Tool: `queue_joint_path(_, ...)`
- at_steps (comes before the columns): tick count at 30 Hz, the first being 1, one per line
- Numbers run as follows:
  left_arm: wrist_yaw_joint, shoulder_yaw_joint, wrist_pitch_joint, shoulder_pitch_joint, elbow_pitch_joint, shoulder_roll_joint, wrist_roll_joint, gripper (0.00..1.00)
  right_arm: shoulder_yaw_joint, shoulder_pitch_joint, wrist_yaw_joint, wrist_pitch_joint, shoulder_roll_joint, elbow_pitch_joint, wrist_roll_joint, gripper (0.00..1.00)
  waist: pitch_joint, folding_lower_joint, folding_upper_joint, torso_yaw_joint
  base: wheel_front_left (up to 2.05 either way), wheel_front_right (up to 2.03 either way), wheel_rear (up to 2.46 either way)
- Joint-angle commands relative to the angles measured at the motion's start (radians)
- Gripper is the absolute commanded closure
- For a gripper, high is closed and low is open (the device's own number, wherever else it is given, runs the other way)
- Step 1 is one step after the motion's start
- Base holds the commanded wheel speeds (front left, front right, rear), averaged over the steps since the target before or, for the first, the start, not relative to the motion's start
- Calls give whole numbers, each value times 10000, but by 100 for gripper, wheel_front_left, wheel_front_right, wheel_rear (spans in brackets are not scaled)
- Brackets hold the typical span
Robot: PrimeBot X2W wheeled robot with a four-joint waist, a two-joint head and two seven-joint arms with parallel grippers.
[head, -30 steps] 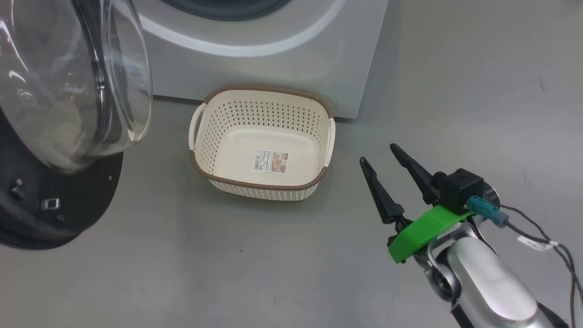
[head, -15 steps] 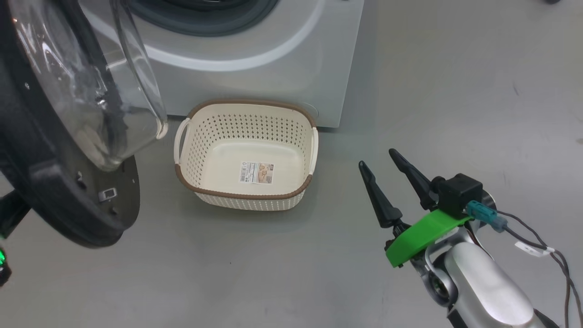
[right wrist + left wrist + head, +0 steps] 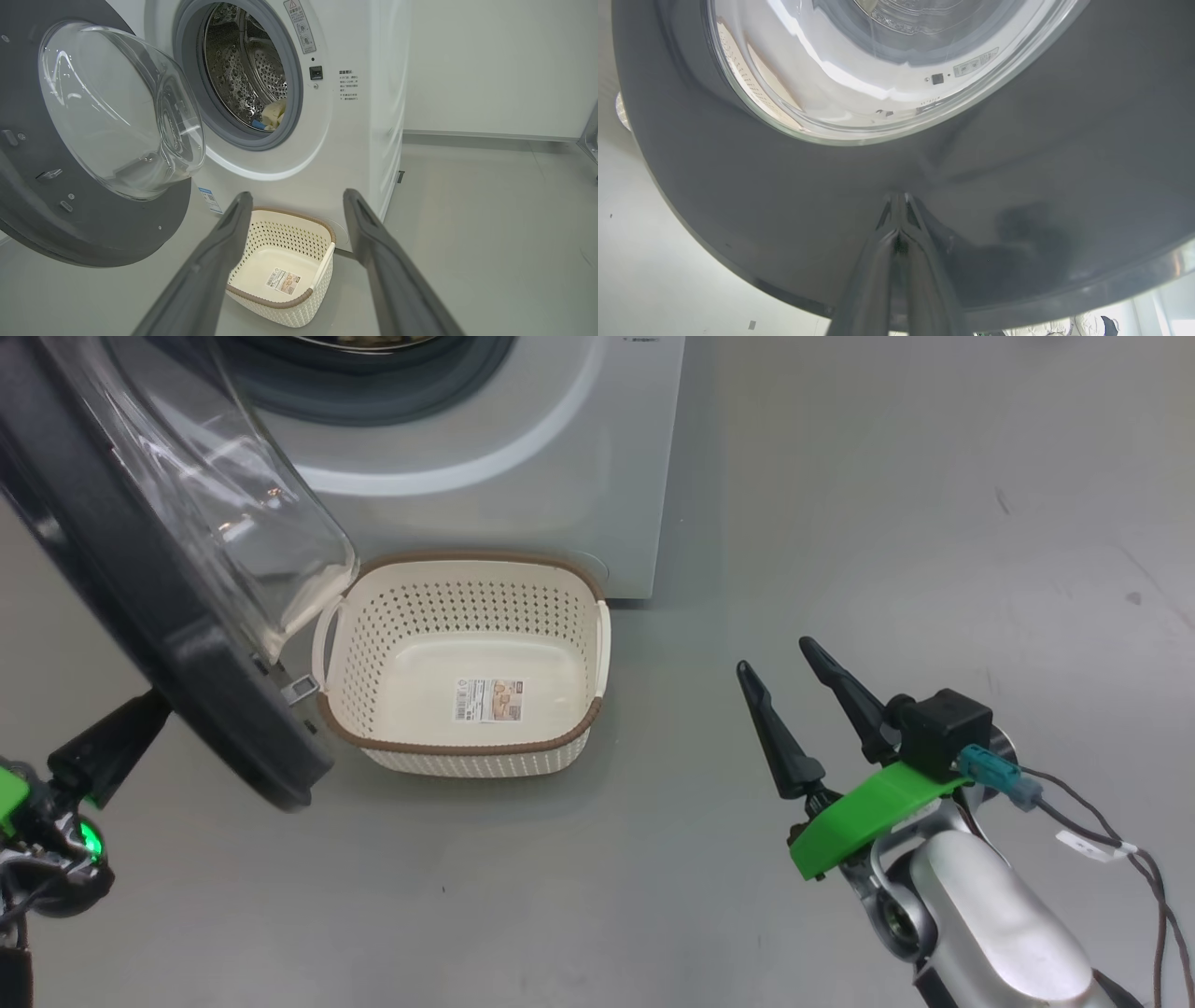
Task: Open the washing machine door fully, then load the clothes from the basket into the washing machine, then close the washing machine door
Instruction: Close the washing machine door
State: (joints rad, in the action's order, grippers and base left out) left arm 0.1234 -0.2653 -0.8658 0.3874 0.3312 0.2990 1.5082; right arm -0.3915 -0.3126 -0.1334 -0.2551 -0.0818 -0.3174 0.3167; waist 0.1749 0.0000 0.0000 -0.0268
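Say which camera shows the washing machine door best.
Right wrist view: most of the washing machine door, glass bowl and black rim, open. Head view crops it at upper left; left wrist view sits close against its outer face.

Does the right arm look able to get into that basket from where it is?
Probably yes. The right gripper, open, sits beside the basket with just floor between them. The basket's top is open on that side; the washing machine door is near only its far left side.
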Motion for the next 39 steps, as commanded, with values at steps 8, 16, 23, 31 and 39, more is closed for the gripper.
queue_joint_path(8, 73, -182, 265, 314, -599, -89, 180, 100, -48, -96, 27, -67, 215, 369, 98, 0, 106, 0, 0, -742, 0, 0, 0)
queue_joint_path(16, 73, -19, 575, 400, -678, -405, 74, 100, 81, -112, 27, -67, 275, 471, 114, 0, 276, 0, 0, -1484, 0, 0, 0)
queue_joint_path(23, 73, 122, 1060, 580, -694, -658, -163, 100, 123, -67, 27, -67, 299, 496, 141, 0, 258, 0, 0, -2012, 0, 0, 0)
queue_joint_path(31, 73, 202, 1913, 896, -543, -1002, -328, 100, 153, 22, 27, -67, 312, 516, 219, 0, 147, 0, 0, -2697, 0, 0, 0)
queue_joint_path(39, 73, 171, 2932, 1415, 255, -1189, -514, 100, 172, 157, 27, -67, 314, 534, 341, 0, 72, 0, 0, -3290, 0, 0, 0)
